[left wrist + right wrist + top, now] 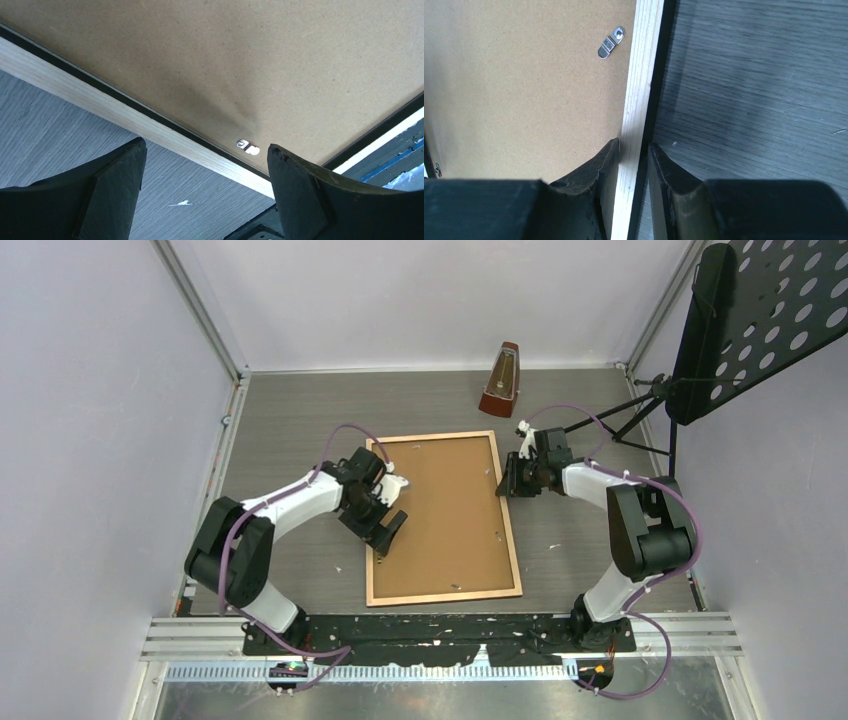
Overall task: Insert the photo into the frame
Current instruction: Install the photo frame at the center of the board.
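Thin rectangular light-wood picture frame (640, 75): lay back-up holding brown hardboard backing (450, 520), was clamped on its right rail by right gripper (634, 145), seemingly for steadying, with left gripper (205, 150) spread wide.

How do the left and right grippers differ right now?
The left gripper stands wide open over the frame's left border; the right gripper is nearly closed, apparently pinching the right border. The left gripper holds nothing; the right gripper has the wooden rail between its jaws. Both sit at frame edges.
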You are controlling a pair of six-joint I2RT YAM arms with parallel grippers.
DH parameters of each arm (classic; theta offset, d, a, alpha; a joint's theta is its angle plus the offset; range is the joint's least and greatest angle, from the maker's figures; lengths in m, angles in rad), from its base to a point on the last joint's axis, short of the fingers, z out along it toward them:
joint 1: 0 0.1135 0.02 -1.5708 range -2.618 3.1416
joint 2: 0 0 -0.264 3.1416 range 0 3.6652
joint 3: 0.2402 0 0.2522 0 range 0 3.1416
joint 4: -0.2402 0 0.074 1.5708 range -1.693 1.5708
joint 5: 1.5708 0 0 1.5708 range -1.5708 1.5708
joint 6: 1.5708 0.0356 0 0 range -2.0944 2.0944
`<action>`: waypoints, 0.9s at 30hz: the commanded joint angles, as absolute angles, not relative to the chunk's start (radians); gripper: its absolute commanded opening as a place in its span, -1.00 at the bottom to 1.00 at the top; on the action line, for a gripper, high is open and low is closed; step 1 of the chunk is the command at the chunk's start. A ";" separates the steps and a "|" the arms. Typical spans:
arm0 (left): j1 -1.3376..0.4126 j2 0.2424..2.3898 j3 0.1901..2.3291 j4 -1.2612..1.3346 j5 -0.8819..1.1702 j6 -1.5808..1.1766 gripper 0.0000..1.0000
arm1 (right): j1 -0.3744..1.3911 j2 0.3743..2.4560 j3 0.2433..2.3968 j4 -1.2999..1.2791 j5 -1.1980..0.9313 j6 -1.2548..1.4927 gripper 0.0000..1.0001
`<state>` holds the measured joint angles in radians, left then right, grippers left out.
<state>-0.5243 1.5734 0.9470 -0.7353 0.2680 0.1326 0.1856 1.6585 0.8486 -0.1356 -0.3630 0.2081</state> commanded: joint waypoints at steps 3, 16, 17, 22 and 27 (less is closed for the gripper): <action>-0.549 1.533 0.920 -0.673 0.242 0.082 0.74 | 0.179 1.670 0.891 -0.104 -0.345 0.175 -0.36; -0.648 1.561 0.936 -0.684 0.116 0.058 0.65 | 0.180 1.687 0.909 -0.114 -0.331 0.165 -0.38; -0.651 1.569 0.939 -0.688 0.115 0.058 0.65 | 0.179 1.687 0.911 -0.116 -0.326 0.164 -0.41; -0.651 1.560 0.936 -0.686 0.112 0.059 0.68 | 0.179 1.690 0.926 -0.124 -0.304 0.165 -0.64; -0.647 1.551 0.936 -0.687 0.112 0.063 0.74 | 0.179 1.719 0.960 -0.135 -0.269 0.185 -0.88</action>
